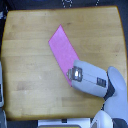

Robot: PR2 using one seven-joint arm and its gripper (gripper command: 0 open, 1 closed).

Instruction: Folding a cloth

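Observation:
The cloth (64,51) is a flat pink-magenta parallelogram lying on the wooden tabletop (30,65), running from the upper middle down toward the exterior view's right. My gripper (74,74) reaches in from the lower right and sits over the cloth's lower corner, covering it. The image is blurred and the grey-white gripper body hides the fingertips, so I cannot make out whether the fingers are open or closed on the fabric.
The arm's white forearm (114,90) crosses the table's lower right corner. The table's edges show on every side, with dark floor beyond the top edge and pale objects (2,90) at the exterior view's left edge.

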